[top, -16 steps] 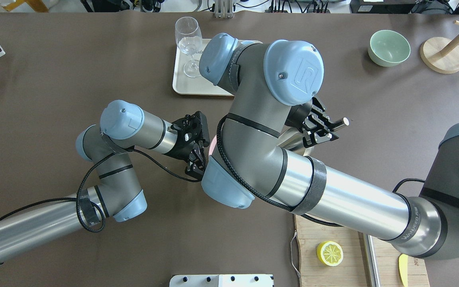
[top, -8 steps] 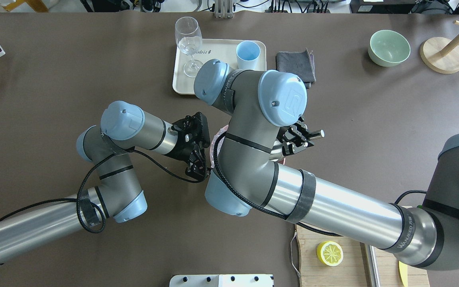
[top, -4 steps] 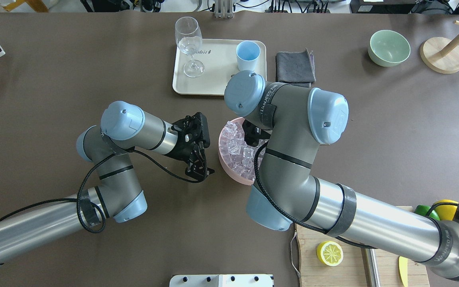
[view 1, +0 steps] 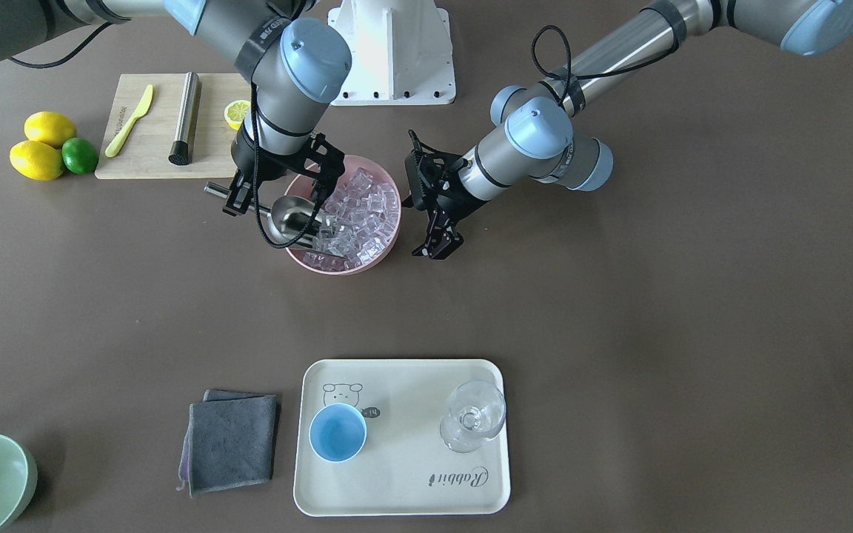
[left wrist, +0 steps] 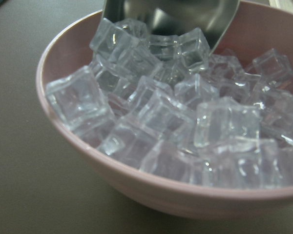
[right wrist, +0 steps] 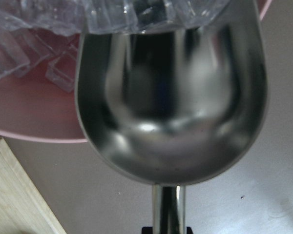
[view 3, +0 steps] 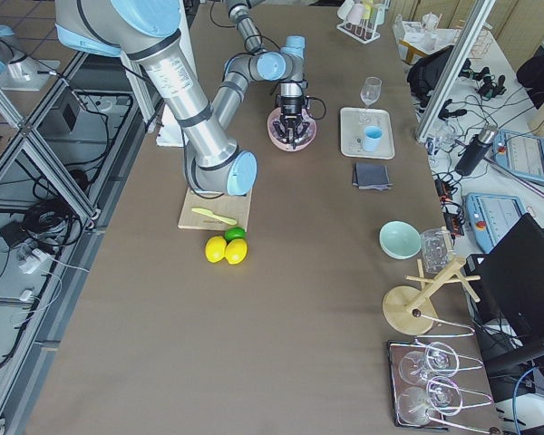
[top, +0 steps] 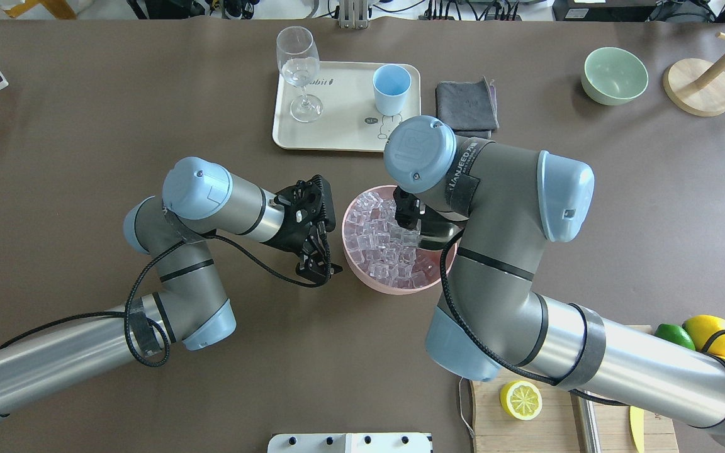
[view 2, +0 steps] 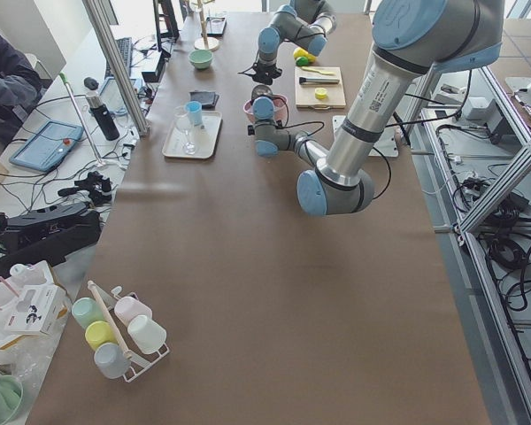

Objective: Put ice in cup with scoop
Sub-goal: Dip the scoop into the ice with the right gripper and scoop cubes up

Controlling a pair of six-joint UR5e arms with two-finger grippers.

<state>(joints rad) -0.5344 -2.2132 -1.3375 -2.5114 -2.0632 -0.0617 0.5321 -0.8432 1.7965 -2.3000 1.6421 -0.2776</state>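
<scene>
While the right arm hung across the middle of the table [view 1: 619, 333] two seconds ago, hiding the pink bowl [view 1: 338, 266] and holding the scoop [view 1: 289, 218] sideways above it, it has since swung aside and tipped the scoop down into the bowl. The right claw [view 1: 252, 200] is clamped on the scoop's short handle, and the open front of the steel trough now rests against the heap of ice [view 1: 356, 211] at the bowl's edge nearest that arm. The right wrist view shows the trough shiny and bare inside, with cubes pressed along its front lip only, so no ice is loaded yet. The left claw [top: 318, 274] hangs just beside the bowl on the opposite side, fingers apart and holding nothing, and has barely shifted; its camera looks across the piled ice toward the incoming scoop. With the arm out of the way, the small blue cup [top: 391, 82] is uncovered again: it stands upright and empty on the cream tray [top: 337, 135], well apart from the bowl, near a wine glass [top: 299, 69]. This suggests the scooping step has only just started; the scoop probably needs to push deeper under the cubes before it can lift a load and carry it across to the cup.
</scene>
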